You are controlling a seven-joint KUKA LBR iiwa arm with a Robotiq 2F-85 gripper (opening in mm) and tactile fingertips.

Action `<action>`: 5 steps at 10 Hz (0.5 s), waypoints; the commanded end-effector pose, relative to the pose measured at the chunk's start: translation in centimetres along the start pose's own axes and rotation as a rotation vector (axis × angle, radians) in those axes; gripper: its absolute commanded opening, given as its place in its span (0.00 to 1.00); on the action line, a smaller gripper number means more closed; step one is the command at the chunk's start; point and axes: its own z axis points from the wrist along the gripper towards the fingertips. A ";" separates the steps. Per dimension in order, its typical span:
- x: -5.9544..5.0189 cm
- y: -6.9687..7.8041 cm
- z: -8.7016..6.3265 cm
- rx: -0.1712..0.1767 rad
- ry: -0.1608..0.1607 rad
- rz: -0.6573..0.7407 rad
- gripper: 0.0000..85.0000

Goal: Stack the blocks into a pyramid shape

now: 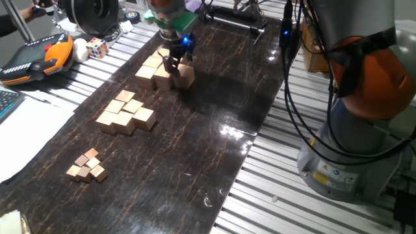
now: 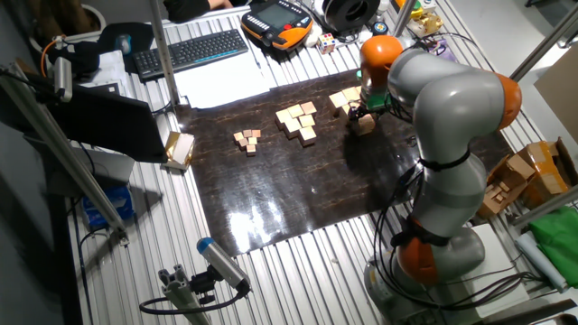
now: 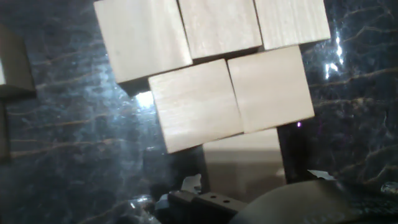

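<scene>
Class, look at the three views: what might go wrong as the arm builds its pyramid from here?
1. The gripper sits right down among the blocks, so any sideways move may nudge neighbours out of line.
2. In the hand view the blocks lie slightly skewed, with small gaps, which may make an uneven base.

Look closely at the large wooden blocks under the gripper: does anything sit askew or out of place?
In the hand view the blocks lie in tight rows of three and two. The left block is slightly rotated, leaving a small wedge gap. Nothing looks damaged.
</scene>
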 end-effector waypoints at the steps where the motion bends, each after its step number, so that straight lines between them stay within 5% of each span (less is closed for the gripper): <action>1: -0.2 -0.2 0.4 -0.019 0.003 -0.004 0.94; 5: -0.1 0.9 1.2 -0.031 0.000 -0.003 0.91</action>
